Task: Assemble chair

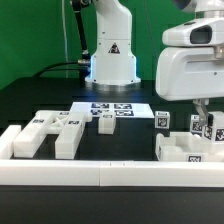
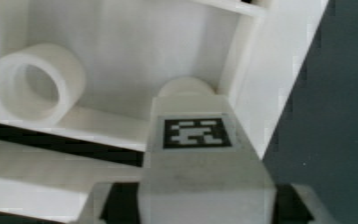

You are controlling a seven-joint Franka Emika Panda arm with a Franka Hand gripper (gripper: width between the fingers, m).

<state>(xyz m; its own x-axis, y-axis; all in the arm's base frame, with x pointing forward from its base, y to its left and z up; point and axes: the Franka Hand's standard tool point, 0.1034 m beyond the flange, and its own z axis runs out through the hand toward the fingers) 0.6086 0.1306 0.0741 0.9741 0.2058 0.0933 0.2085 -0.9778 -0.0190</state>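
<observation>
My gripper [image 1: 203,112] hangs at the exterior view's right, over a cluster of white chair parts. In the wrist view the gripper [image 2: 206,205] is shut on a blocky white chair part [image 2: 197,150] with a square tag on its face. Dark fingers [image 2: 119,200] press both of its sides. Beside it lies a larger white chair part [image 2: 140,60] with raised walls and a round peg hole [image 2: 43,80]. That larger part [image 1: 180,150] sits at the exterior view's front right, and small tagged pieces [image 1: 161,120] stand around it. The held part shows below the gripper body there.
Two more blocky white chair parts [image 1: 40,135] lie at the exterior view's left. The marker board [image 1: 118,108] lies mid-table with a small tagged block [image 1: 107,122] at its front. A long white rail [image 1: 110,175] runs along the front. The arm's base [image 1: 112,60] stands behind.
</observation>
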